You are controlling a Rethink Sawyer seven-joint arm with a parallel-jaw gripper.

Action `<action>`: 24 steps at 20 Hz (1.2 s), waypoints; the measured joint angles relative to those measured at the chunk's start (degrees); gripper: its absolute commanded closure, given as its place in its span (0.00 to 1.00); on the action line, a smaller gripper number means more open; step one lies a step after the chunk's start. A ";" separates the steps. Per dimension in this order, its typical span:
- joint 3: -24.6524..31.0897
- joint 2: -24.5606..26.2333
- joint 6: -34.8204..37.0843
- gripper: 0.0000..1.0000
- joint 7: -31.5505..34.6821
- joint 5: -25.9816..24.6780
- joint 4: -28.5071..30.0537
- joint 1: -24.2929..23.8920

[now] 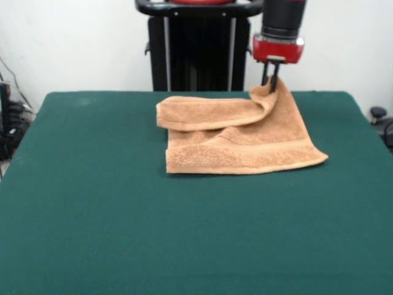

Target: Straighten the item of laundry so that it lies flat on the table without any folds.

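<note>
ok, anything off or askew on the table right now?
Yes. The towel isn't flat: its far part is folded over into a thick roll on top of the near layer, and one corner is pulled up into a peak, pinched by the end effector. The table itself shows nothing spilled or damaged.

Tan towel (245, 144) folded (corner lifted).

Towel (236, 138): on table (123, 215), far centre, folded over itself.
Gripper (271, 78): above towel's far right corner, pinching it.
Pedestal (196, 55): behind table.
</note>
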 measured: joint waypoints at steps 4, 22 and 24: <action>1.01 0.58 -0.01 1.00 0.00 2.66 -0.01 1.16; 2.84 11.54 -11.96 1.00 2.10 3.30 0.59 2.65; 2.85 11.97 -13.88 1.00 3.43 3.08 1.10 2.64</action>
